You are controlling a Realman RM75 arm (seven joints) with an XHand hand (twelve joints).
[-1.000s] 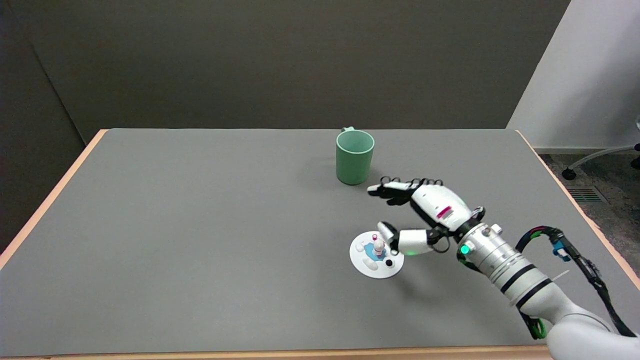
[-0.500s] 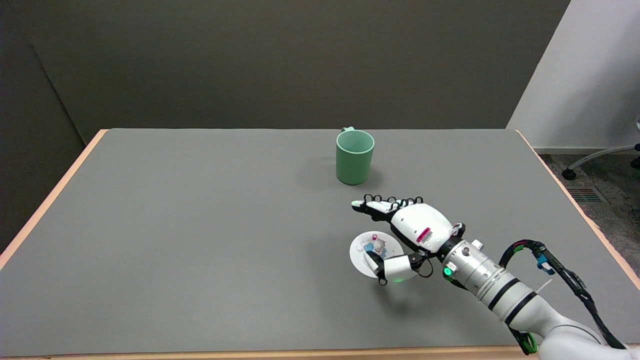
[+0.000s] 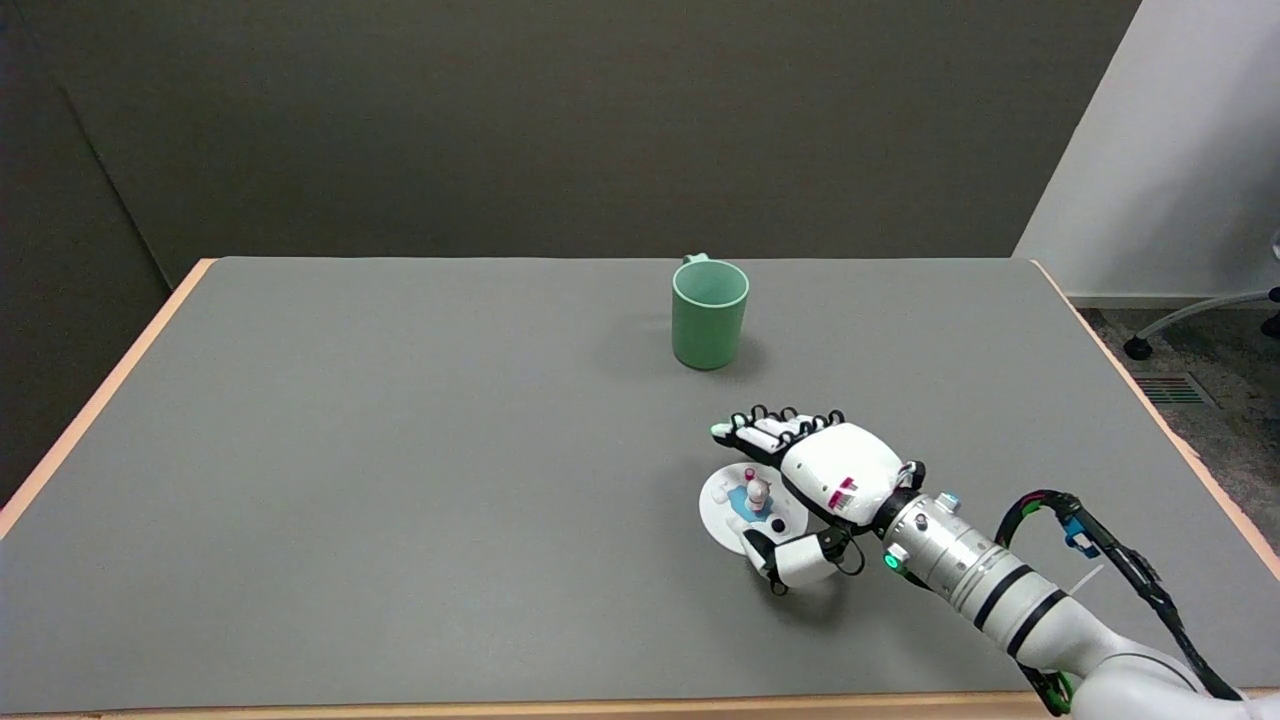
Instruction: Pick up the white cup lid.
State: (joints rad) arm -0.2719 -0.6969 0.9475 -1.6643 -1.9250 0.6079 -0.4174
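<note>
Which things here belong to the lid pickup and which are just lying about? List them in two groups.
For the job:
- white cup lid, flat on the table
- right hand, fingers spread over the lid, thumb at its near edge

Lying about:
- green mug, upright, farther back, apart from both
- grey table

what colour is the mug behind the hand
Mint green, inside and out; the mug shows plainly in the head view, standing upright on the table beyond the right hand.

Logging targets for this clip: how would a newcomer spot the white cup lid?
On the grey table, go from the green mug towards the near edge. The white cup lid lies flat under the right hand. It is a flat white disc with small blue and pink figures on top.
</note>
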